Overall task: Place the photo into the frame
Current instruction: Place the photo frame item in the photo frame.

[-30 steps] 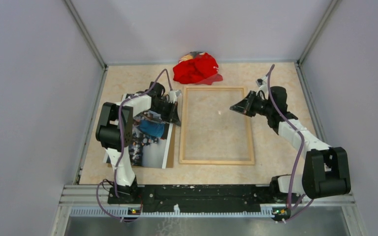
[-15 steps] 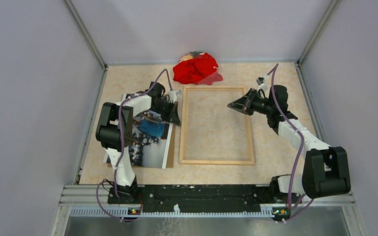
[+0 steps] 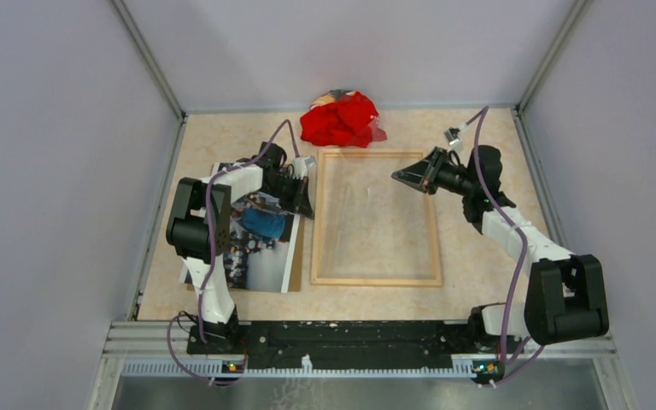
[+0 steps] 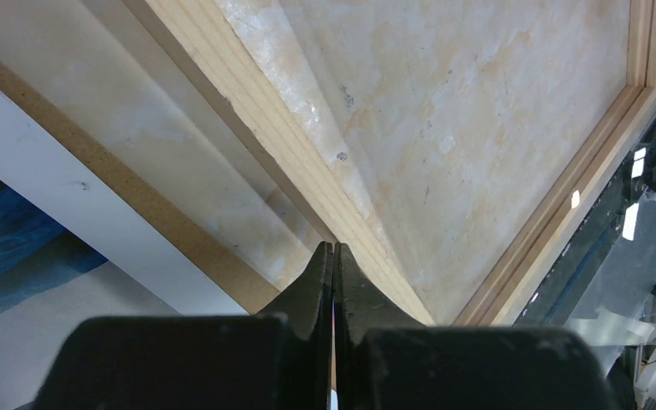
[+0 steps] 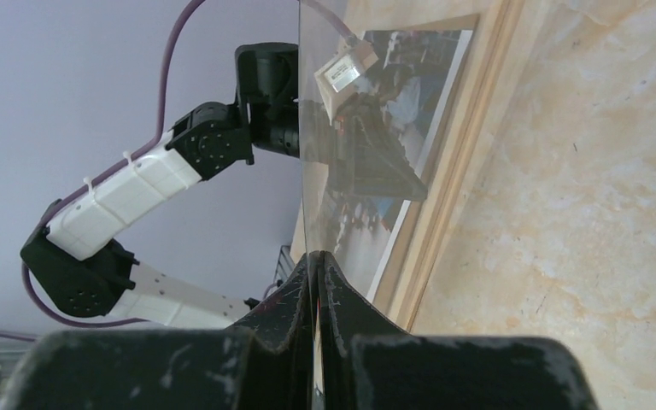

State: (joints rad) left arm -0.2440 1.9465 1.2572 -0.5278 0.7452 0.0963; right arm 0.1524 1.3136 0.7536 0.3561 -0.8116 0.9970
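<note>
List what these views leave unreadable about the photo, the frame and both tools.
The photo: far right corner, top view, under the left tool.
Its faces: top view, too small.
What the left tool pinches: left wrist view, shut tips cover it.
The clear pane in the right tool: top view, see-through, outline lost.

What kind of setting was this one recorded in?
Probably a lab test booth for robots: plain walls on metal posts box in a table, with a left arm and a right arm bolted to a rail at its near edge.

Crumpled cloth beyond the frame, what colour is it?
The cloth is bright red; the top external view shows it best.
</note>
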